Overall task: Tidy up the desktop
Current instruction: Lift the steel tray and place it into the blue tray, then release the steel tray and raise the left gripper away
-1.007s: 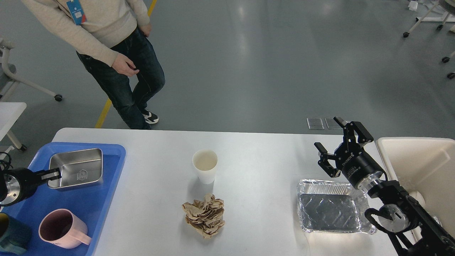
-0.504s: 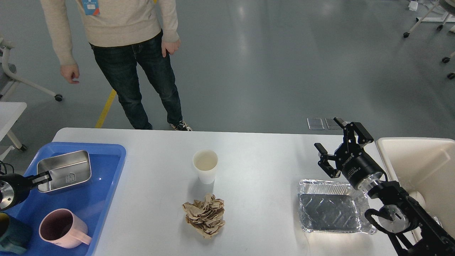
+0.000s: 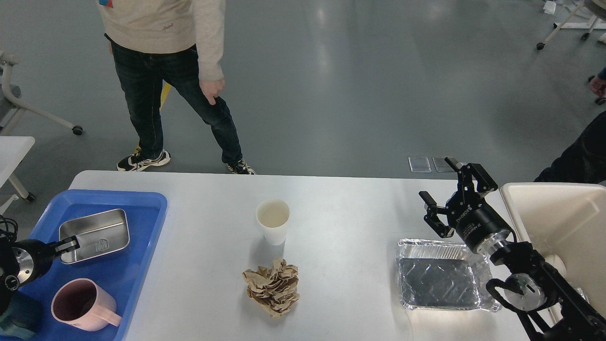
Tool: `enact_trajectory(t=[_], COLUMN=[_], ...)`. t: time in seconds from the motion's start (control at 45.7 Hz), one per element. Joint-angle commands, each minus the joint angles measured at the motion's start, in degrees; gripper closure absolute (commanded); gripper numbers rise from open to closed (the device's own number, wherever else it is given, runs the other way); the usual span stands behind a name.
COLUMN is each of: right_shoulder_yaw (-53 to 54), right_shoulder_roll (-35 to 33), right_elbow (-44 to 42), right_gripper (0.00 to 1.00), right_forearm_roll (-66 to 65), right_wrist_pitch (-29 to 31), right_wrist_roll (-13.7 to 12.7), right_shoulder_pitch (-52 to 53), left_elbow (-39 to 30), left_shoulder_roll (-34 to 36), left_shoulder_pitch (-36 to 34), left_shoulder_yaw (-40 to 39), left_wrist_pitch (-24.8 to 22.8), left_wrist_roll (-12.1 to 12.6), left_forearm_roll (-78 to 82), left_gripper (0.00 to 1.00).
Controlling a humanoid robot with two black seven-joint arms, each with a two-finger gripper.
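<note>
The white-grey desktop [image 3: 350,222] holds a white paper cup [image 3: 273,220] at the centre, a crumpled brown paper ball [image 3: 273,286] in front of it, and an empty foil tray [image 3: 442,274] at the right. My left gripper [image 3: 68,245] is over the blue tray [image 3: 128,279], its fingers pinched on the near left rim of a steel box [image 3: 97,233] held just above the tray. My right gripper [image 3: 436,179] is open and empty, raised just behind the foil tray.
A pink mug [image 3: 78,303] and a teal cup [image 3: 16,319] stand in the blue tray. A beige bin [image 3: 568,222] is at the right edge. A person [image 3: 175,71] stands beyond the far left edge; another is partly seen at the far right [image 3: 580,156].
My left gripper drew back and lowered; the steel box, still held, came down toward the blue tray. The person walked along the far side. The right arm barely moved.
</note>
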Motion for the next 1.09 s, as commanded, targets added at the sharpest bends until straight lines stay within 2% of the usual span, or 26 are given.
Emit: enact_trajectory(t=[0.0, 0.088, 0.109, 0.153, 0.197, 0.285, 0.328, 0.591, 0.919, 0.985, 1.073], right_shoulder_yaw=[0.0, 0.0, 0.0, 0.0, 0.0, 0.0, 0.0, 0.0, 0.0, 0.0, 0.0], right_shoulder_roll=[0.1, 0.0, 0.0, 0.0, 0.0, 0.0, 0.0, 0.1, 0.0, -0.1, -0.2], right_elbow=[0.0, 0.0, 0.0, 0.0, 0.0, 0.0, 0.0, 0.0, 0.1, 0.2, 0.4], right_gripper=[0.00, 0.00, 0.00, 0.00, 0.00, 0.00, 0.00, 0.00, 0.00, 0.00, 0.00], right_forearm_roll=[0.0, 0.0, 0.0, 0.0, 0.0, 0.0, 0.0, 0.0, 0.0, 0.0, 0.0], right_wrist_pitch=[0.0, 0.0, 0.0, 0.0, 0.0, 0.0, 0.0, 0.0, 0.0, 0.0, 0.0], right_wrist_roll=[0.0, 0.0, 0.0, 0.0, 0.0, 0.0, 0.0, 0.0, 0.0, 0.0, 0.0], right_shoulder_pitch=[0.1, 0.0, 0.0, 0.0, 0.0, 0.0, 0.0, 0.1, 0.2, 0.2, 0.1], left_elbow=[0.2, 0.2, 0.2, 0.2, 0.1, 0.0, -0.1, -0.4, -0.1, -0.1, 0.0], left_shoulder_roll=[-0.4, -0.6, -0.6, -0.6, -0.6, -0.5, -0.4, 0.3, 4.6, 4.7, 4.5], left_shoulder_pitch=[-0.3, -0.3, -0.3, -0.3, -0.4, -0.6, -0.9, -3.0, -12.7, -14.0, -15.5], left_shoulder_yaw=[0.3, 0.4, 0.4, 0.4, 0.4, 0.3, 0.2, -0.3, -4.4, -5.8, -7.1], left_wrist_pitch=[0.4, 0.4, 0.3, 0.3, 0.3, 0.3, 0.3, -0.6, 0.7, 3.3, 9.4], left_wrist_roll=[0.0, -1.1, -1.7, -2.5, -2.6, -2.6, -2.6, -2.1, -1.6, -1.1, -1.0], left_forearm_roll=[-0.1, -0.3, -0.5, -0.8, -0.8, -0.9, -1.0, -8.9, -33.4, -39.5, -48.4], left_gripper=[0.95, 0.85, 0.78, 0.57, 0.40, 0.11, 0.05, 0.03, 0.03, 0.03, 0.03])
